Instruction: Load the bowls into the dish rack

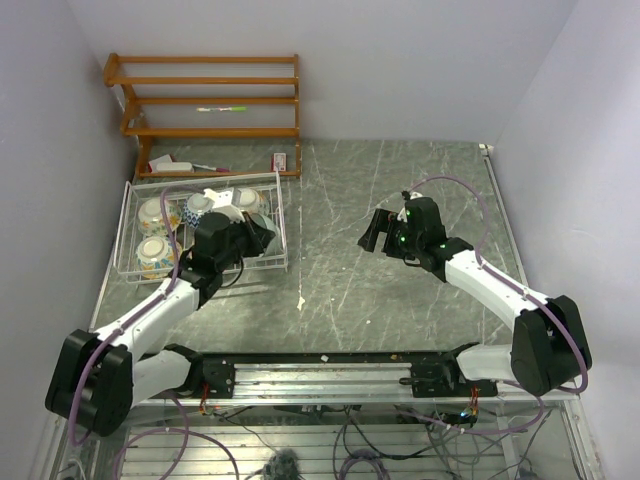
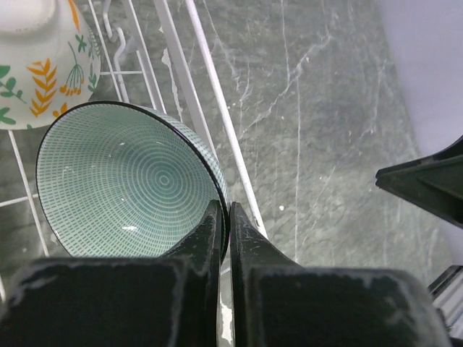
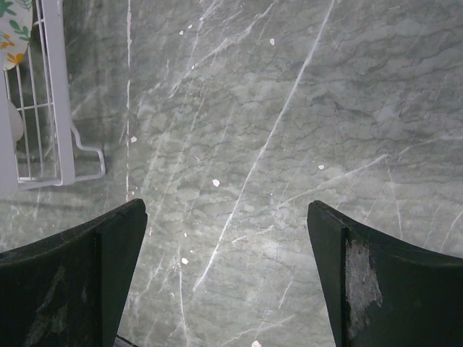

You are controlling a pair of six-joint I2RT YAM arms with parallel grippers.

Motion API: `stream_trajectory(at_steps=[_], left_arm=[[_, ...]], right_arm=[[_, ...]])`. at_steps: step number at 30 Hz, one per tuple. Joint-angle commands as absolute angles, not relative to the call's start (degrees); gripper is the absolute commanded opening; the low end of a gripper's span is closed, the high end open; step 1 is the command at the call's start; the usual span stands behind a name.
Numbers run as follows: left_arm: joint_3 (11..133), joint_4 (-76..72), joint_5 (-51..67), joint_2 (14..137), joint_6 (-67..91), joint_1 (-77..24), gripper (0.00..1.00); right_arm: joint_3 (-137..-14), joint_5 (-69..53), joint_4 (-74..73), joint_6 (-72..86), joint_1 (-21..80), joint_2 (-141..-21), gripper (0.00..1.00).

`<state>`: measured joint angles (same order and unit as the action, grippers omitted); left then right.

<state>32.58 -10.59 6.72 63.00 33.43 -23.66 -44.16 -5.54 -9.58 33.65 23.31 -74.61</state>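
Observation:
My left gripper (image 2: 226, 211) is shut on the rim of the pale teal bowl (image 2: 123, 181), one finger inside and one outside. The bowl is tilted, just inside the right rail of the white wire dish rack (image 2: 210, 108). A floral bowl (image 2: 43, 65) lies beyond it. From above, the left gripper (image 1: 262, 238) is over the rack's (image 1: 283, 225) right side and hides part of the teal bowl. Floral bowls (image 1: 153, 213) (image 1: 155, 252) (image 1: 198, 205) sit in the rack. My right gripper (image 1: 372, 232) is open and empty over bare table (image 3: 228, 217).
A brown wooden shelf unit (image 1: 205, 100) stands against the back wall behind the rack. The rack's near right corner (image 3: 61, 130) shows at the left of the right wrist view. The right gripper's tip (image 2: 427, 188) shows at the edge of the left wrist view.

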Motion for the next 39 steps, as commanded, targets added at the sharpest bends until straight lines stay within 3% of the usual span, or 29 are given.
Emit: stream_trajectory(at_steps=[1,8,18,30,35,39], left_arm=[[29.7,-25.3,9.8,62.7,40.8,-21.6,0.07],[22.9,-43.5,17.1,66.1,50.0,-16.6,0.07],[21.6,-53.4,22.5,68.2,55.6,-13.3,0.07],[18.2,-82.5,29.6,87.6,68.2,-10.2,0.07],[17.3,-80.6,30.7,89.8,67.7,-8.1,0.07],[15.9,-71.0,30.7,87.2,64.6,-5.9,0.07]], right_arm=[[-43.8,-4.7,-10.0,33.1,23.0,-73.2,0.94],[-44.0,-4.6,-10.2,33.1,23.0,-73.4,0.94],[-44.2,-4.9,-9.7,33.5,23.0,-74.4,0.94],[-43.8,-4.3,-9.6,33.5,23.0,-74.5,0.94],[-43.8,-4.4,-9.1,33.5,22.9,-75.3,0.94],[-43.8,-4.8,-8.5,33.6,22.9,-76.2,0.94]])
